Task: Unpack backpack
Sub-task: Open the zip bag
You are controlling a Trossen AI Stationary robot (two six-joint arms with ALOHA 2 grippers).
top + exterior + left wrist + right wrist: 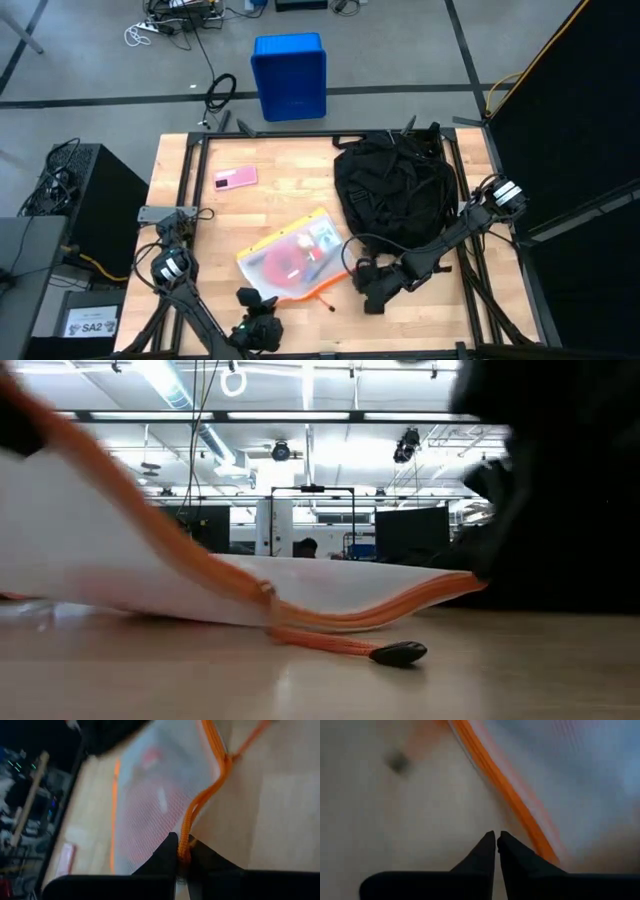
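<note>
The backpack [392, 190] lies slumped at the right of centre in the high view, on the far right part of the table [275, 200]. A clear mesh pouch [292, 256] with orange trim lies out of it, at the frame's lower middle, its orange cord [325, 643] trailing toward the front edge. A pink flat item [235, 178] sits apart at the upper left of the tabletop, and a blue crate [290, 75] stands on the floor beyond the table.

The left gripper [181, 862] is at the bottom centre of the high view, at the pouch's near corner; its wrist view shows the jaws closed on the orange trim cord. The right gripper [496, 840] is just right of the pouch (between it and the backpack), jaws shut with nothing between them, hanging over bare wood beside the orange edge.

I judge the step in hand to be holding up the pouch's corner so the right gripper can take its orange edge. Whether more remains inside the backpack cannot be told from above, since its opening is hard to make out. Next, the left jaws should keep hold of the cord, and the right arm should go to the pouch's orange edge with jaws spread.
</note>
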